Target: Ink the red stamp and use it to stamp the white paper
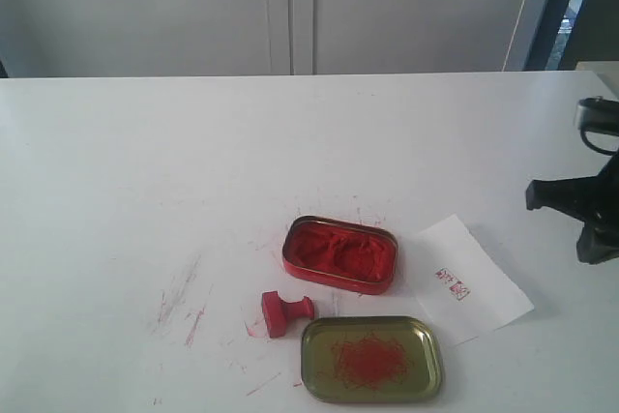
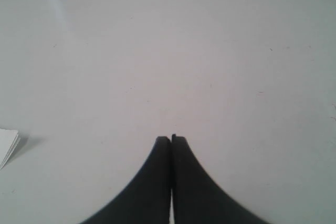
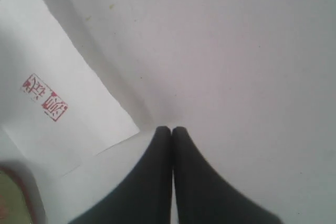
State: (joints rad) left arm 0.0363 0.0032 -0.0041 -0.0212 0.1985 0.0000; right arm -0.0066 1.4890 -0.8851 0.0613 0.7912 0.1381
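Note:
The red stamp [image 1: 283, 312] lies on its side on the table, left of the gold lid and below the open red ink tin [image 1: 340, 253]. The white paper [image 1: 469, 280] lies right of the tin and carries a small red print [image 1: 452, 283]. In the right wrist view the white paper [image 3: 58, 98] and its print [image 3: 44, 98] also show. My right gripper [image 1: 542, 194] [image 3: 171, 128] hangs shut and empty just off the paper's right side. My left gripper [image 2: 171, 138] is shut and empty over bare tabletop, outside the exterior view.
A gold-olive lid [image 1: 371, 359] smeared with red lies near the front edge, and its rim [image 3: 13, 198] shows in the right wrist view. Red scratches [image 1: 184, 302] mark the table left of the stamp. A white stack's corner [image 2: 8, 145] shows in the left wrist view.

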